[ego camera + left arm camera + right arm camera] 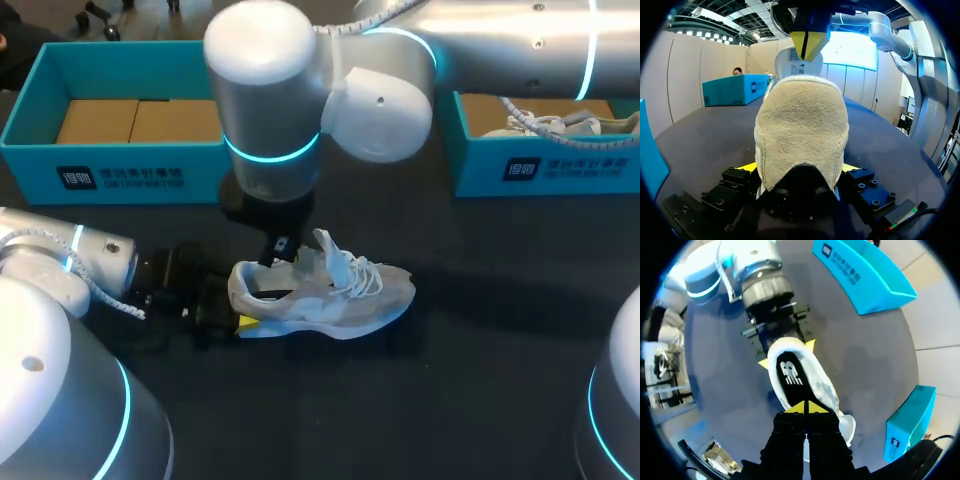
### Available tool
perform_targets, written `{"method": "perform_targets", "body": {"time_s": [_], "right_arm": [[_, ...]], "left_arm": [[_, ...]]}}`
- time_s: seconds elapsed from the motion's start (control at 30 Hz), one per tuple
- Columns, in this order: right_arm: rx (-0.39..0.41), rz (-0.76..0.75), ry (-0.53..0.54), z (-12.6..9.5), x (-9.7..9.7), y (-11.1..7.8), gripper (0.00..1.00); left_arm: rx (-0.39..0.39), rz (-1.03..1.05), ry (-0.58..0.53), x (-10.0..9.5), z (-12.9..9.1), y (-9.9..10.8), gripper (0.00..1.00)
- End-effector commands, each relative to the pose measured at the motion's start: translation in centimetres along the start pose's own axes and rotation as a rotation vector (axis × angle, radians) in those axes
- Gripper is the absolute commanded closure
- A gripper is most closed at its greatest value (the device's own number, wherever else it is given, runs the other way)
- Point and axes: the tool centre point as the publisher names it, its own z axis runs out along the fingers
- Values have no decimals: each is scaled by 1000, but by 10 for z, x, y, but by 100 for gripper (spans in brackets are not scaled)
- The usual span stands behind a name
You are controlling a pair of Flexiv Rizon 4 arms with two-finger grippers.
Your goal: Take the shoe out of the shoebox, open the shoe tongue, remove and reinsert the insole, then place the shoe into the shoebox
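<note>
A pale grey and white shoe (330,295) lies on its sole on the dark table, toe to the right. My left gripper (238,302) holds its heel (802,130) from both sides, with a yellow fingertip (747,166) showing beside the heel. The right gripper (806,407) hangs straight down over the shoe's opening, tips shut together just above the black insole (790,374). The same right gripper (810,45) shows above the heel in the left wrist view. The white tongue (335,252) stands up, with loose laces (365,275).
A teal shoebox (120,175) with a cardboard lining stands at the back left. A second teal shoebox (540,165) at the back right holds another shoe (560,125). My right arm (300,90) spans the back middle above the table.
</note>
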Motion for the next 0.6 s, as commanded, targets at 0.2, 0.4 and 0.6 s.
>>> {"method": "perform_targets", "body": {"time_s": [0.2, 0.4, 0.6], "right_arm": [[29, -37, 38, 24, -7, 7, 100], [28, -48, 74, 39, -10, 9, 100], [47, -71, 105, 49, -4, 7, 100]], "left_arm": [[-3, 0, 0, -4, 1, 4, 100], [-3, 0, 0, -4, 1, 4, 100], [-3, 0, 0, -4, 1, 4, 100]]}}
